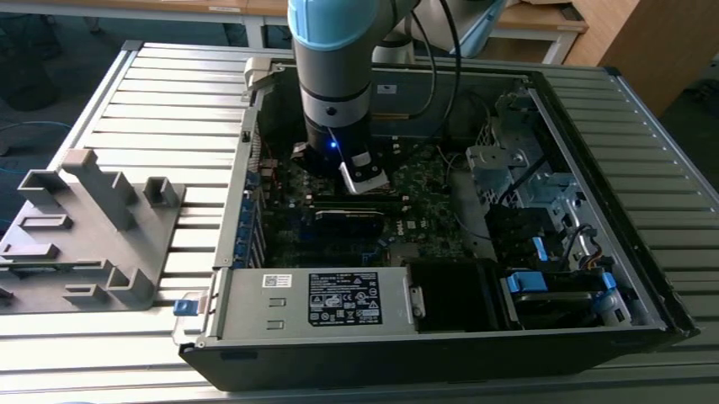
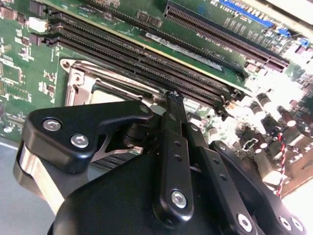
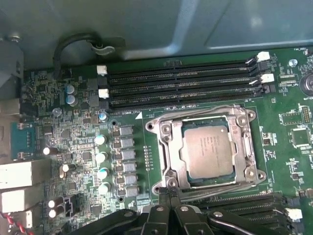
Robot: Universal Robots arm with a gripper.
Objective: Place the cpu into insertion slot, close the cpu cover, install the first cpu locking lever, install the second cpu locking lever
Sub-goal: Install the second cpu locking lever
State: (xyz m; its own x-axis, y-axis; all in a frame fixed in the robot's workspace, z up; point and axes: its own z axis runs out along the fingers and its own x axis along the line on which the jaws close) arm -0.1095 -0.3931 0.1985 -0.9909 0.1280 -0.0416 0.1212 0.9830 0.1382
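Ribbed grey tabletop [image 1: 146,93] is carrying an open computer case [image 1: 450,337], with the green motherboard [image 3: 73,147] lying on its floor. Reaching down into the case, the arm [image 1: 332,76] is holding its gripper [image 3: 169,192] just above the board, its black fingers [image 2: 173,105] pressed together on nothing beside the socket rim. Inside the insertion slot [image 3: 164,152], the cpu [image 3: 208,149] is sitting flat, framed by the silvery cpu cover [image 3: 247,147] lying down around it.
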